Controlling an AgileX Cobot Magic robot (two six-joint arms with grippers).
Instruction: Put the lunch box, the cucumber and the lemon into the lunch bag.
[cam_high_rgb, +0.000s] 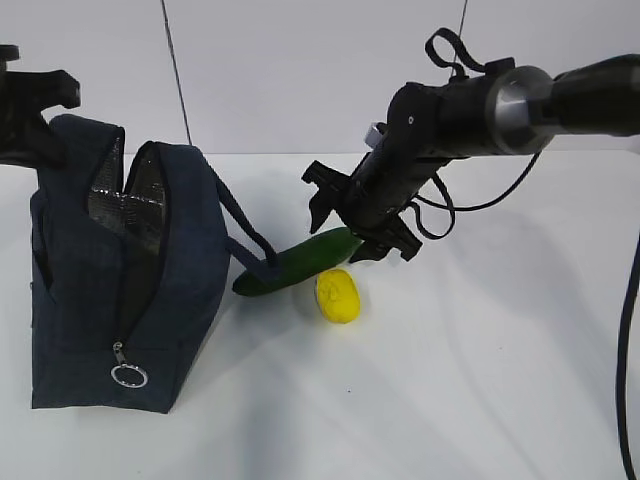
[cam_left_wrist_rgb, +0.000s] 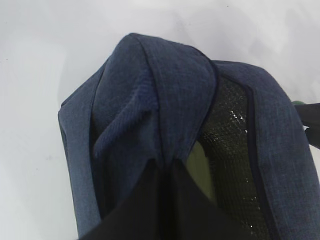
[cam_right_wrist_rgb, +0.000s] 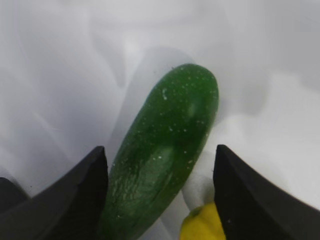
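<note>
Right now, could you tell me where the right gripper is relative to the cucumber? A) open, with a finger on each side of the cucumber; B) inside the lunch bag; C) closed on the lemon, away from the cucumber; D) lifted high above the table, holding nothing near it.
A: the right gripper is open, and the cucumber lies between its two dark fingers, with a gap on the right side.

Matte black arm, silver joint disc, looping black cables

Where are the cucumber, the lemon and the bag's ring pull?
cucumber (cam_high_rgb: 300, 262): exterior view, middle of its green body.
lemon (cam_high_rgb: 338, 296): exterior view, centre of its yellow skin.
ring pull (cam_high_rgb: 129, 376): exterior view, the silver ring's rim.
</note>
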